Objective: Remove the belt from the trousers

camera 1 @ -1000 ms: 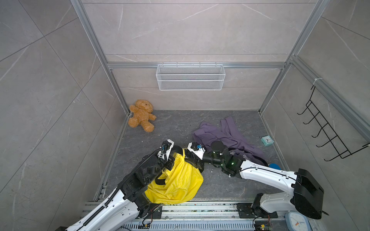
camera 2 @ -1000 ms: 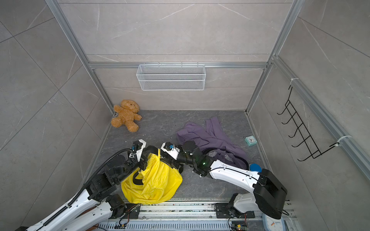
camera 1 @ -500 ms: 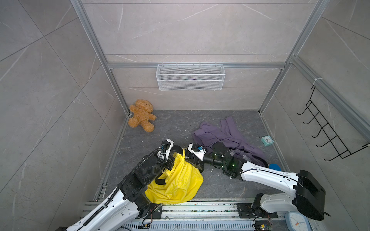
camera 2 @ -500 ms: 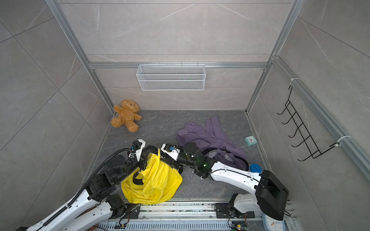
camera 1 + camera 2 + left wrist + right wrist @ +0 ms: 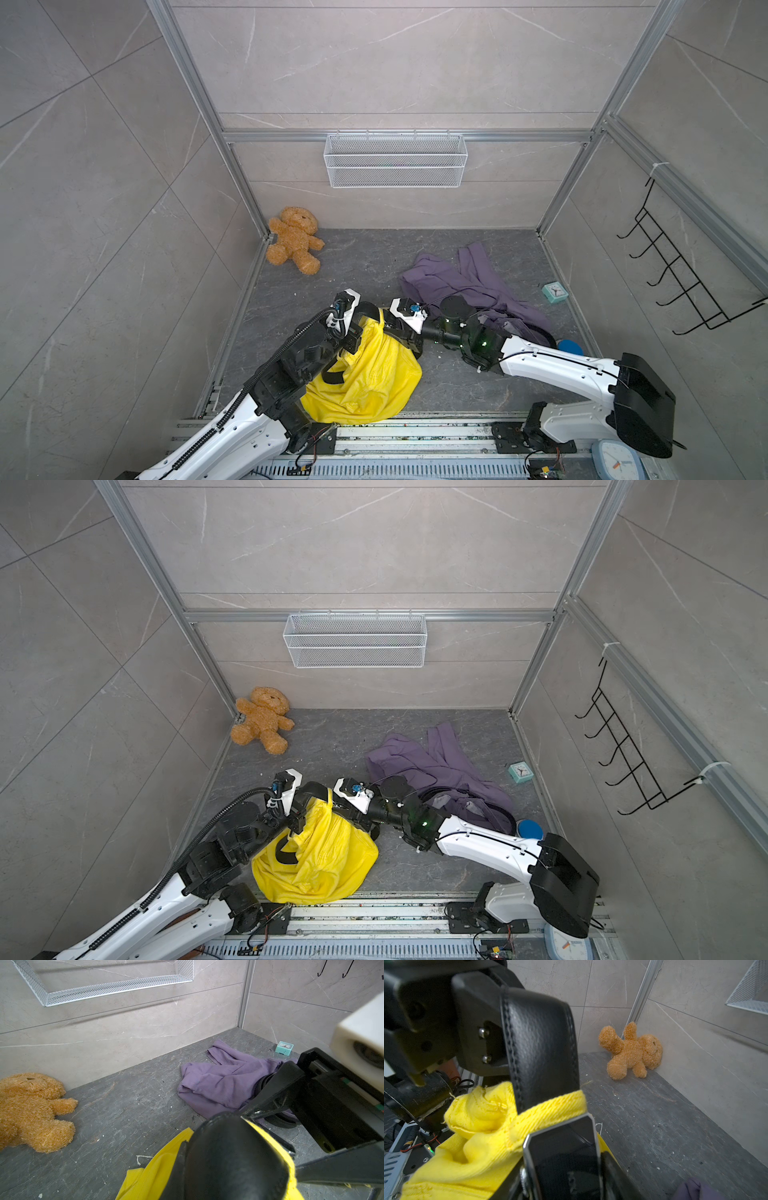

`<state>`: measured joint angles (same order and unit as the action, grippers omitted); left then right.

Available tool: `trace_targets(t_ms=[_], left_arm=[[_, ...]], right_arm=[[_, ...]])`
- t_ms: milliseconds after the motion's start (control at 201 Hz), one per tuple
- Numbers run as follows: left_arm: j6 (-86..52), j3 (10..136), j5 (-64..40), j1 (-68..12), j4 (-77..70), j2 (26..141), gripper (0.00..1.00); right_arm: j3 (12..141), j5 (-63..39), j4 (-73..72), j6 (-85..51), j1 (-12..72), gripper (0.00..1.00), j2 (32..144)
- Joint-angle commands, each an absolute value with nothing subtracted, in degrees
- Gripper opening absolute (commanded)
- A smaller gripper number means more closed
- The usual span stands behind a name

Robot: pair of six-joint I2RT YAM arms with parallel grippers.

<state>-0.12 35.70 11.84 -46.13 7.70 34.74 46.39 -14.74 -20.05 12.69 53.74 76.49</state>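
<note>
The yellow trousers (image 5: 365,382) (image 5: 320,862) hang bunched between both grippers, their lower part resting on the floor near the front rail. A black stitched belt (image 5: 542,1043) (image 5: 234,1157) runs through a yellow belt loop (image 5: 550,1103). My left gripper (image 5: 363,318) (image 5: 305,802) is shut on the belt strap above the waistband, and the strap hides its fingers in the left wrist view. The right gripper (image 5: 388,328) (image 5: 338,808) (image 5: 560,1180) meets it from the right, closing on the shiny chrome-framed buckle (image 5: 560,1163).
A purple garment (image 5: 465,278) with a black strap (image 5: 498,812) on it lies behind the right arm. A teddy bear (image 5: 293,241) sits in the back left corner. A teal clock (image 5: 555,291) and a blue disc (image 5: 569,347) lie by the right wall. A wire basket (image 5: 395,160) and a hook rack (image 5: 673,282) hang on the walls.
The right arm has shifted slightly and its jaws have narrowed round the buckle. The left arm and the trousers hold where they were.
</note>
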Motion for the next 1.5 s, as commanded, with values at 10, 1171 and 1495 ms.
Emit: trace_targets(t_ms=[10,1171,1495], left_arm=[[-2.2,38.57,10.45,-46.54,2.88,33.73,0.0],[-4.53,36.25,12.05,-46.49,4.61,30.52,0.0],[-4.55,37.43,10.11,-46.5,4.29,32.31,0.0]], right_arm=[[47.92,-13.62,-21.78,12.56,53.7,0.47,75.59],[52.02,-25.11,-11.46,14.77,51.24,0.65,77.95],[52.76,-23.72,-10.46,17.12,51.68,0.68,78.05]])
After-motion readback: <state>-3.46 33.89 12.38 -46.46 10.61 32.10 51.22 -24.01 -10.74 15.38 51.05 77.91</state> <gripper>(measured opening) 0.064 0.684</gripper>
